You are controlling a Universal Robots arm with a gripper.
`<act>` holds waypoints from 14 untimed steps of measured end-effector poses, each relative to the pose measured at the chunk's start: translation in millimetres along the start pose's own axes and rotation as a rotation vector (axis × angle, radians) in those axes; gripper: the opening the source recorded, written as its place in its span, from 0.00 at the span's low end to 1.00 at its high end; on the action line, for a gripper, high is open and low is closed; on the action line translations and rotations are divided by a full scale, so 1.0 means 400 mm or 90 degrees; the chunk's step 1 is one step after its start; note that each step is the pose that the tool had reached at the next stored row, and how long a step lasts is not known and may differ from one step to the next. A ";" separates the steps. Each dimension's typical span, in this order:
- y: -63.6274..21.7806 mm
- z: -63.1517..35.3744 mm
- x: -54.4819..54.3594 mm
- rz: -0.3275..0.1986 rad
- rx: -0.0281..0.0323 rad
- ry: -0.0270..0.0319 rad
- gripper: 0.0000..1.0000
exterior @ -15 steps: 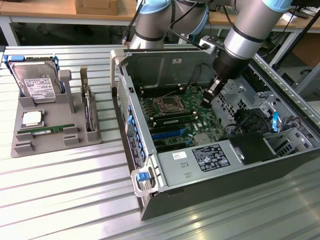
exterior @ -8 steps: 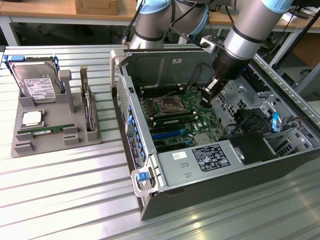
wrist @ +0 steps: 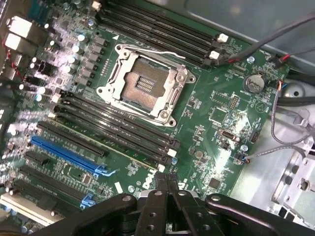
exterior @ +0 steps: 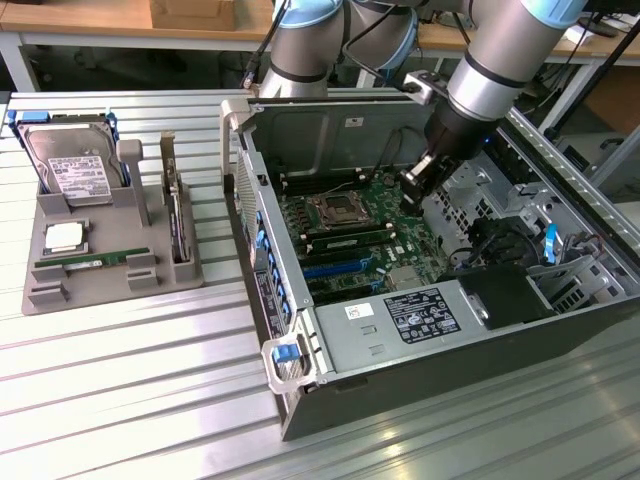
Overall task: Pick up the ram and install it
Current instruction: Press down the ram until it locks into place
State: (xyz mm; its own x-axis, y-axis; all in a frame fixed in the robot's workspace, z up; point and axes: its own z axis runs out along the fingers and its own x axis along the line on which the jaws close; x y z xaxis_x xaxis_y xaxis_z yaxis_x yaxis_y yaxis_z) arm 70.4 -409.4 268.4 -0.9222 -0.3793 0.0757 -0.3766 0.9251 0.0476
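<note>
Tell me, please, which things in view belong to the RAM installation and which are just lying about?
Part of the job:
- ram, lying in the grey tray
- memory slots on the motherboard
- end effector, shut, over the motherboard

Just lying about:
- hard drive
- CPU chip
- expansion card

Closed gripper (exterior: 417,180) hovers over the motherboard (exterior: 365,235) (ram (exterior: 85,263) lies in the grey holder (exterior: 110,285))
</note>
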 end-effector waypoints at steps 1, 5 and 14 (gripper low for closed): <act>0.000 0.000 0.000 0.024 -0.0013 -0.0009 0.11; 0.000 0.001 0.000 0.086 -0.0046 -0.0033 0.11; 0.000 0.003 0.000 0.214 -0.0116 -0.0083 0.11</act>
State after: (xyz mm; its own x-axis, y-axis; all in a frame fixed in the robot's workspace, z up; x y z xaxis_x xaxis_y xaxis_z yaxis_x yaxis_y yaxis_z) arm 70.4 -409.4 267.4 -0.9956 -0.0533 0.0774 -0.0504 0.9979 0.0400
